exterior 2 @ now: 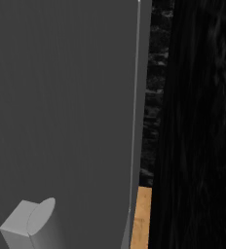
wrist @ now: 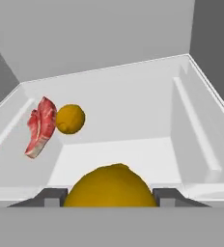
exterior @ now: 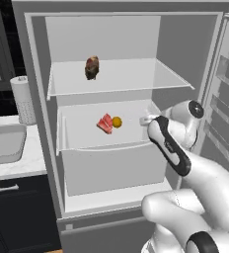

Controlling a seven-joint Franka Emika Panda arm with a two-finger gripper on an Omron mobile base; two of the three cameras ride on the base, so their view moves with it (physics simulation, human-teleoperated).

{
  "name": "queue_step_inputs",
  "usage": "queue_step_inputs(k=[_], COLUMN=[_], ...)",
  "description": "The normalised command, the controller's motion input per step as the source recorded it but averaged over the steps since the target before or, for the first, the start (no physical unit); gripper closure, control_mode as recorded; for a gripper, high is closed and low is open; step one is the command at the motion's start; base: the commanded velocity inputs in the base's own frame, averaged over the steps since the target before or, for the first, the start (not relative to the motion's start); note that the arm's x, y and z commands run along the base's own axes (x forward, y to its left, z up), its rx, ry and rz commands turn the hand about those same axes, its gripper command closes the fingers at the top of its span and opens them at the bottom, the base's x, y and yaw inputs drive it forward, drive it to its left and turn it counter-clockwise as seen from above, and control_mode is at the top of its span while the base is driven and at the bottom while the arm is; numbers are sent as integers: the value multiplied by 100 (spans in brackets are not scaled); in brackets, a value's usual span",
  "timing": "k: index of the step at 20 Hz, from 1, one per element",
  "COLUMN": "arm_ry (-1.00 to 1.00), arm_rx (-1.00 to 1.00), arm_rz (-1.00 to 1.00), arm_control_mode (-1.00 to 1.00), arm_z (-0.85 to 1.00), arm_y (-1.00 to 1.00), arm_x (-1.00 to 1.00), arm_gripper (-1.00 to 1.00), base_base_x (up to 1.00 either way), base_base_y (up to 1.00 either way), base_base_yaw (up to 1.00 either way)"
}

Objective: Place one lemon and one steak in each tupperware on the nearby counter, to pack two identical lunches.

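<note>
In the hand view a large yellow-orange lemon [wrist: 109, 187] sits between my two dark fingertips [wrist: 53, 197], and my gripper [wrist: 109, 198] is shut on it. Beyond it, on the clear shelf above the fridge drawer, lie a red marbled steak [wrist: 40, 126] and a second lemon [wrist: 70, 118], touching side by side. From the left base view the gripper [exterior: 145, 120] reaches into the middle fridge compartment, right of the steak [exterior: 105, 124] and lemon [exterior: 117, 122]. The counter [exterior: 18, 165] lies left of the fridge. A tupperware is in view.
A brown-red lump of food [exterior: 92, 67] stands on the upper fridge shelf [exterior: 136, 79]. The open fridge door [exterior: 225, 99] is to the right. A tupperware [exterior: 5, 143] and a paper towel roll [exterior: 22, 99] are on the counter. A grey panel [exterior 2: 61, 121] blocks the right base view.
</note>
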Motion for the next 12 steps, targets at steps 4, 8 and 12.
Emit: queue_step_inputs(k=[4,8,12], arm_ry=[0,1,4], arm_rx=[0,-2,-7], arm_rz=[10,12,11], arm_control_mode=[-100,-100,-100], arm_z=[81,49,27], arm_y=[-6,0,11], arm_x=[-99,-99,-92], arm_gripper=[100,100,100], base_base_x=[0,0,0], base_base_y=[0,0,0], base_base_yaw=[0,0,0])
